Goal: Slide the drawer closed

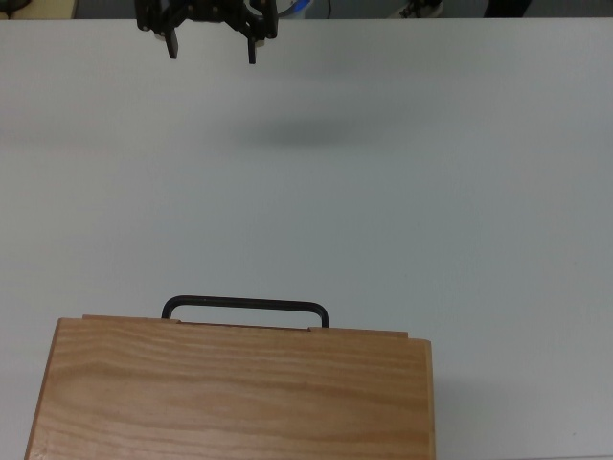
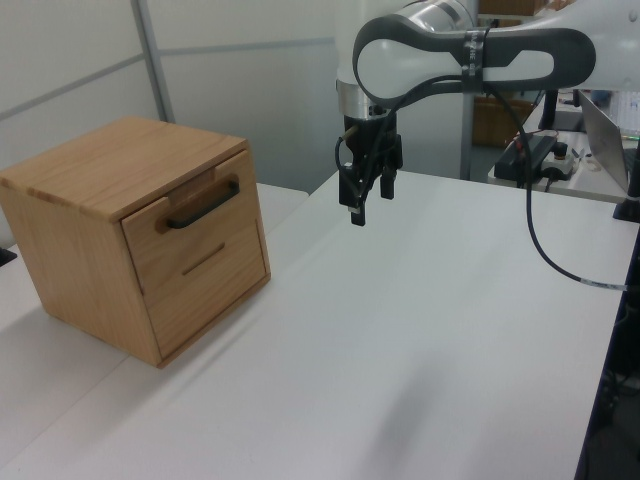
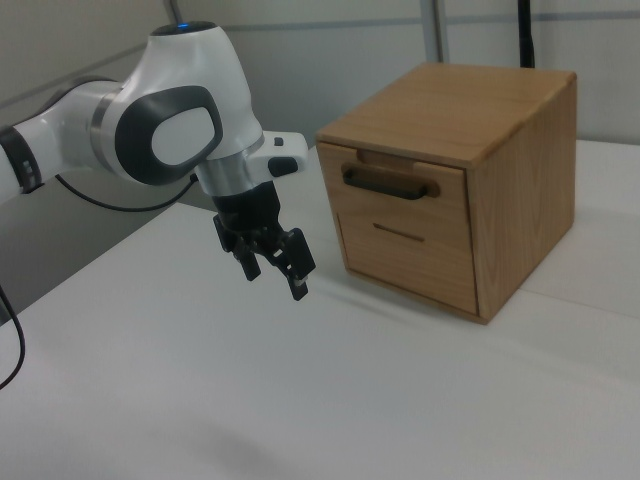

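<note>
Drawer point(image 2: 195, 235) front sits in the upper part of the wooden cabinet point(image 2: 110, 165), at the left view's left, its front panel nearly flush with the cabinet face and its black bar handle point(image 2: 203, 205) standing proud of the wood. Below it a second panel shows only a thin slot. The cabinet rests on the white table point(image 2: 400, 340). Moving rightward in the left view, bare tabletop lies between the cabinet and the gripper point(image 2: 362, 192), which hangs in the air above the table, well apart from the handle and touching nothing. Its fingers are spread wide with nothing between them; in the top view the gripper point(image 1: 212, 40) is at the upper edge, the handle point(image 1: 245, 305) near the bottom. In the right view the order flips: gripper point(image 3: 280, 266) left, drawer point(image 3: 393, 185) right.
</note>
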You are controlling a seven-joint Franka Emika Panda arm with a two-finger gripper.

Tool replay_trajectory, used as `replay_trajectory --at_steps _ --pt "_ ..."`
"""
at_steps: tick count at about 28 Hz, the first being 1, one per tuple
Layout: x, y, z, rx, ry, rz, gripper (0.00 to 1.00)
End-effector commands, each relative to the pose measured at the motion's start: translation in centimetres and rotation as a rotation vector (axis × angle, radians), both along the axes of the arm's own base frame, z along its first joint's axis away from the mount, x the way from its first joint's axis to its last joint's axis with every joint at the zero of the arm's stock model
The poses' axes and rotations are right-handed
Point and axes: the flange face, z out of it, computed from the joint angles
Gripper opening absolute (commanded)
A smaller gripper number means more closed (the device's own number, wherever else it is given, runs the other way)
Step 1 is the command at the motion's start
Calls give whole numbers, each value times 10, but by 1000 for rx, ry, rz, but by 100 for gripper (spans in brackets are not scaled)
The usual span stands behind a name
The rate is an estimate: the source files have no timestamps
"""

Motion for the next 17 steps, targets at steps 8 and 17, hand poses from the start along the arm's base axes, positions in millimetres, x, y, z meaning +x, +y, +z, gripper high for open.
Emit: replay_trajectory --at_steps 8,17 --pt "-10 1 -5 26 32 24 100" --pt "-13 8 -5 26 49 36 100"
